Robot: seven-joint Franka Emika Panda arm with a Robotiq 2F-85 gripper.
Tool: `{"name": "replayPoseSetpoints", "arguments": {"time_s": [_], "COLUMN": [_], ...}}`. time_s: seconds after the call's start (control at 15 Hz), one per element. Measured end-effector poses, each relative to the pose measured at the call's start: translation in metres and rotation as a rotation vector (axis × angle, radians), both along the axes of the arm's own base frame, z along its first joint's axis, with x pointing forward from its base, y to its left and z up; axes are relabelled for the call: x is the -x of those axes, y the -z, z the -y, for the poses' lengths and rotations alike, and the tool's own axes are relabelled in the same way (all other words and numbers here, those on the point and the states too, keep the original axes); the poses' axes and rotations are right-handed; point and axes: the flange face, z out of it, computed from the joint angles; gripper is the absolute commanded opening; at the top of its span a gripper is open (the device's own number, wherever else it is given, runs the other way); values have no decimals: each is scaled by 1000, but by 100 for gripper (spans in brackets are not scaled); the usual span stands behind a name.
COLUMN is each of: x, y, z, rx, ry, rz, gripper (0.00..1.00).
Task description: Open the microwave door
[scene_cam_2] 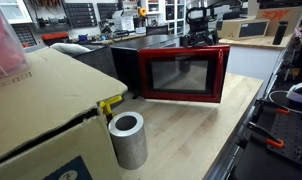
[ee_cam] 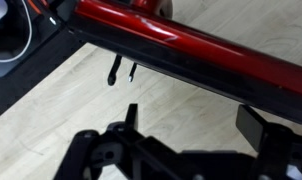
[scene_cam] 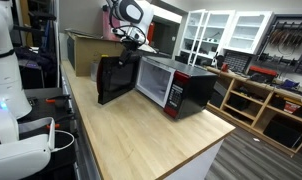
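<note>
The microwave stands on a wooden counter, black-bodied with a red front; its body also shows in an exterior view. The microwave door stands swung wide open, black inner side showing. Its red frame and dark glass show in an exterior view. In the wrist view its red top edge runs diagonally across. My gripper hovers at the door's inner side, fingertips just below its top edge. In the wrist view the gripper is open and empty, fingers apart over bare wood.
A brown cardboard box stands behind the microwave and fills the near left of an exterior view. A grey cylinder stands beside it on the wooden counter. White cabinets and shelves lie beyond.
</note>
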Motion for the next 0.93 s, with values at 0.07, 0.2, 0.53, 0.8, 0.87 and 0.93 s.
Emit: {"name": "replayPoseSetpoints", "arguments": {"time_s": [0.07, 0.2, 0.53, 0.8, 0.87, 0.93], "x": [5, 16, 38, 54, 58, 62], "y": [0, -1, 4, 12, 14, 15], "z": [-8, -24, -71, -115, -125, -133], "rx": [8, 21, 66, 119, 129, 142], "ry": [26, 72, 186, 281, 301, 323], "rz": [-7, -19, -36, -14, -7, -6], "gripper": [100, 100, 100, 100, 100, 100]}}
